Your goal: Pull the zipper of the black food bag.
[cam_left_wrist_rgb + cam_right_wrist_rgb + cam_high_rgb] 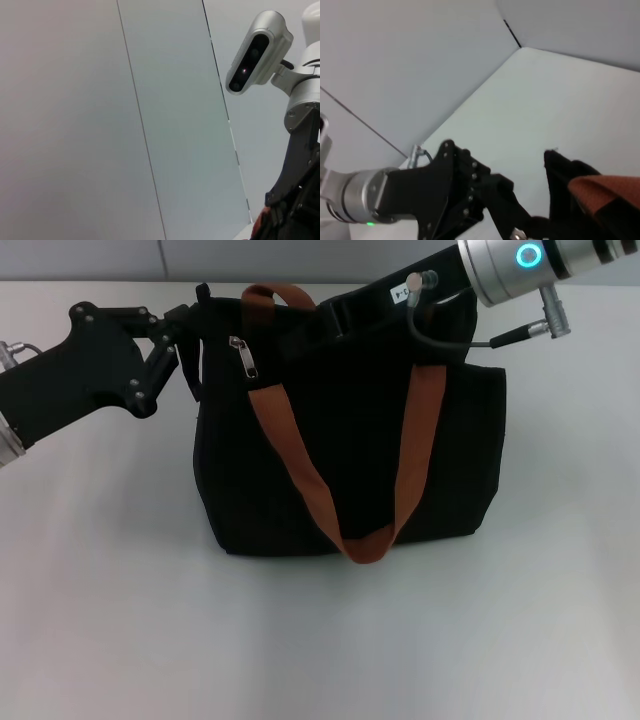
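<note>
Head view: the black food bag (350, 430) stands upright in the middle of the white tabletop (320, 640), its top edge running left to right, two brown-orange straps (300, 475) hanging down its front face. The zipper (243, 357), a small silver pull tab, lies near the bag's upper left corner, its long axis slanting down and slightly right. The left pincer (188, 340) reaches in from the left and its black fingers meet the bag's upper left corner; they look closed on a fold of black fabric there, apart from the tab. The right pincer is at the middle of the bag's top edge, hidden black on black, so I cannot tell how wide it stands. A small white label on the right arm is too small to read.

Left wrist view: only pale wall panels and the right arm with its wrist camera (257, 52) and black pincer, and a bit of orange strap.

Right wrist view: the left pincer (517, 222) stretches toward the bag's corner (565, 175), beside an orange strap.
</note>
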`<state>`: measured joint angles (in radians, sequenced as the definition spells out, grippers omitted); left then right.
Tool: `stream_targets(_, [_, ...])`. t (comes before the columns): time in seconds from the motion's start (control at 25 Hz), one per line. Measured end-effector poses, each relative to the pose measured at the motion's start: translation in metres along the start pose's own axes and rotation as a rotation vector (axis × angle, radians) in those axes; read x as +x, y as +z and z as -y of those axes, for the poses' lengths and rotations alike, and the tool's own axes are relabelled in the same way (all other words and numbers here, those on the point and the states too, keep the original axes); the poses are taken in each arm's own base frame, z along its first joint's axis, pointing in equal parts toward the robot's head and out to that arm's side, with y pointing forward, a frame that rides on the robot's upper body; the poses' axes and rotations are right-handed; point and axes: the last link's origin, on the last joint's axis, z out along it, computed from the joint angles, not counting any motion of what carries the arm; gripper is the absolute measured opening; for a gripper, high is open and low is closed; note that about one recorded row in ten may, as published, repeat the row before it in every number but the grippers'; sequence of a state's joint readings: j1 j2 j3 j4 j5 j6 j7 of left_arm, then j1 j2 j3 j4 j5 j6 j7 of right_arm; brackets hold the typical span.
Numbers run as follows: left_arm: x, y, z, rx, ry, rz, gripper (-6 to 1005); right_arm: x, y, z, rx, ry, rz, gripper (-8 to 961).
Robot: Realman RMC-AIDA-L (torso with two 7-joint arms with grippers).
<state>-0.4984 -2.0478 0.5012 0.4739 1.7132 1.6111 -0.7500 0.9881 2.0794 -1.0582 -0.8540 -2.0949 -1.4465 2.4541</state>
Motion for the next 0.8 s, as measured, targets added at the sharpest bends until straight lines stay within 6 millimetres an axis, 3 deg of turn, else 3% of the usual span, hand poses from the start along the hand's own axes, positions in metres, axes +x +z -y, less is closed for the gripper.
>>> stream_targets(0.4, [0.0002,-0.0002,-0.0009,-0.004,-0.002,-0.004,36,0.0012,0.0012,-0.0036,-0.061,0.032,0.044,54])
stream_targets(0.64, [0.0001,-0.0004,-0.0011,-0.004,-0.003,-0.004,37,0.003,0.0052,-0.0046,-0.077,0.048,0.036,255])
stream_targets(0.8, [0.0004,0.0004,-0.0024,-0.007,-0.006,-0.008,37,0.0034,0.0078,-0.0036,-0.077,0.05,0.037,268])
